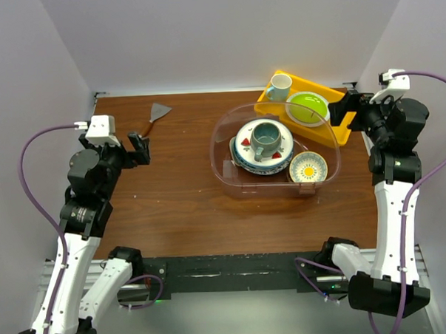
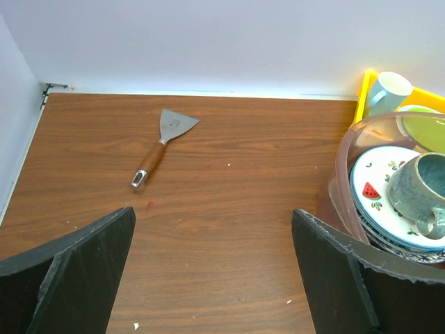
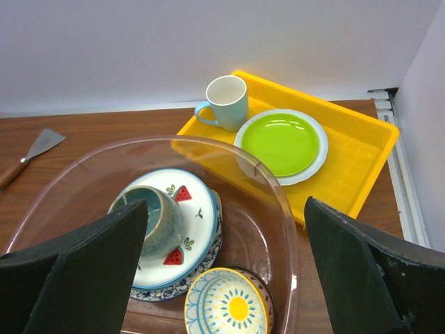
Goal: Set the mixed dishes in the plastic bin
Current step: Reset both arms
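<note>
The plastic bin [image 1: 220,141] stands right of centre on the table, and its clear rim [image 3: 278,202] fills the right wrist view. Inside lies a stack of plates, topped by the white one with red fruit marks [image 3: 198,209] over a blue floral one [image 3: 208,263]. A grey-teal mug [image 1: 266,138] stands upright on the stack. Beside it a blue-and-yellow patterned bowl [image 3: 226,303] nests in a dark-rimmed bowl. My left gripper [image 2: 212,212] hangs open and empty over bare wood, left of the bin. My right gripper [image 3: 226,202] is open and empty above the bin's far right.
A yellow tray [image 1: 339,121] at the back right touches the bin's far side. It holds a lime-green plate [image 1: 307,107] and a light-blue mug [image 1: 280,86]. A wooden-handled scraper [image 1: 154,118] lies at the back left. Walls close in on three sides.
</note>
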